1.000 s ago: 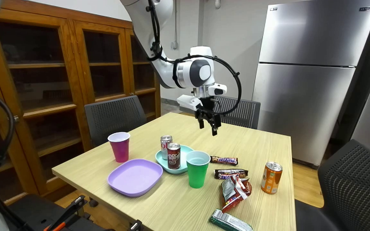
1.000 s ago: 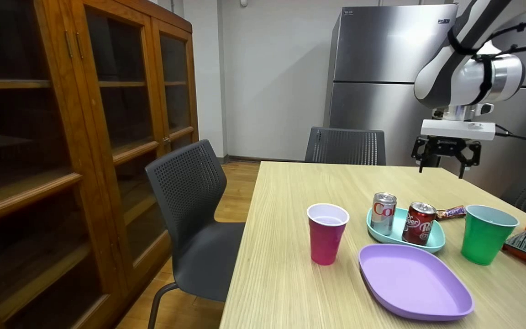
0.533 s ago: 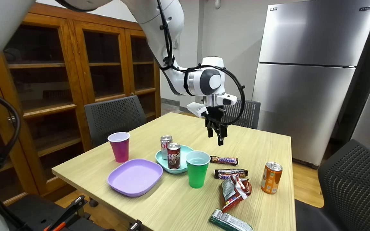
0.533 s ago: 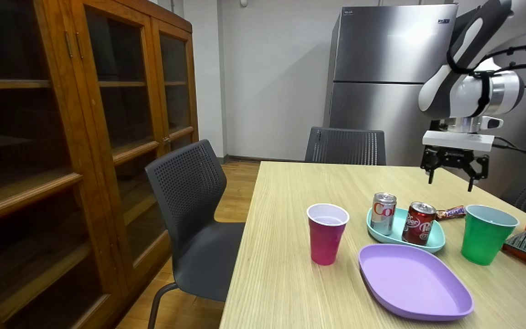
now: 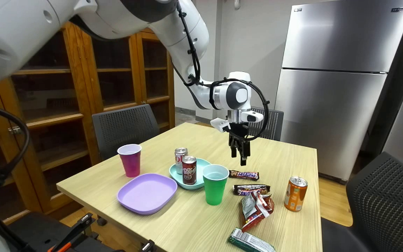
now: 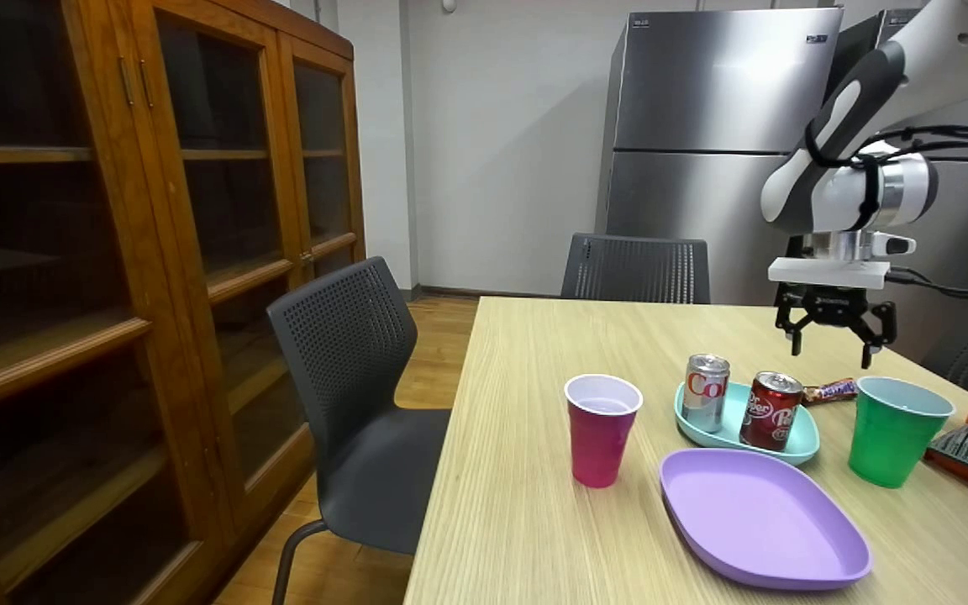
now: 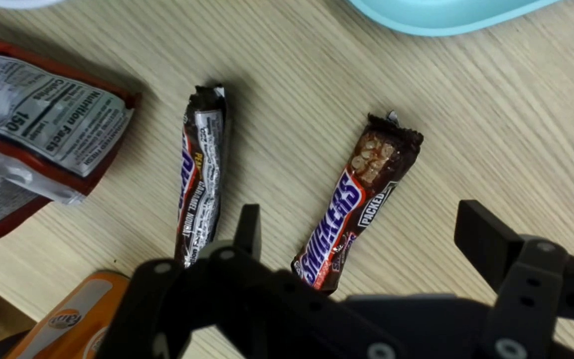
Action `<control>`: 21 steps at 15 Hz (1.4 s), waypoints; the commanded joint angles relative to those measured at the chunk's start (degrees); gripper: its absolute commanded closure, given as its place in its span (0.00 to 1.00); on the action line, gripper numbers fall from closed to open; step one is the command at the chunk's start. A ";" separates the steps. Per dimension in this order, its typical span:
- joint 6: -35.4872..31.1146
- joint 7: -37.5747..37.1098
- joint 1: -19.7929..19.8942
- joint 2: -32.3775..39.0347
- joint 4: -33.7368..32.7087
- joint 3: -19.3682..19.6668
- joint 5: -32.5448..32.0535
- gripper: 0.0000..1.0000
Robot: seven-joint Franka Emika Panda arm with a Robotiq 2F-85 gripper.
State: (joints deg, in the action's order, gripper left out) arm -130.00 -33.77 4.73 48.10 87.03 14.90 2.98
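My gripper (image 5: 239,157) is open and empty above the table; it also shows in an exterior view (image 6: 831,352) and in the wrist view (image 7: 361,232). The nearest thing is a Snickers bar (image 7: 349,204), lying on the table below and between the spread fingers, not touched. It also shows in both exterior views (image 5: 244,175) (image 6: 830,391). A second Snickers bar (image 7: 202,174) lies beside it, its lower end partly behind the finger on the left of the wrist view. A red snack bag (image 7: 53,119) lies past that bar. An orange can (image 7: 75,319) is partly hidden by the gripper.
A teal plate (image 5: 203,166) holds a Dr Pepper can (image 5: 189,171) and a silver can (image 5: 180,159). A green cup (image 5: 214,189), a purple plate (image 5: 147,193), a pink cup (image 5: 131,162) and a green wrapped bar (image 5: 250,241) are on the table. Chairs stand around it.
My gripper has moved down toward the table and, in an exterior view, to the right, nearer the Snickers bar. It stays open. The things on the table have not moved.
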 commanded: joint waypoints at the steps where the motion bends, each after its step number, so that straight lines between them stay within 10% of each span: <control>1: 4.60 -3.53 0.86 5.03 -7.77 0.07 0.89 0.00; 21: 1.17 -5.56 2.93 8.24 -9.07 -0.10 0.51 0.00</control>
State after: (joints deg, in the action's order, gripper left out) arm -127.64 -39.88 7.36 58.57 75.50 15.01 2.99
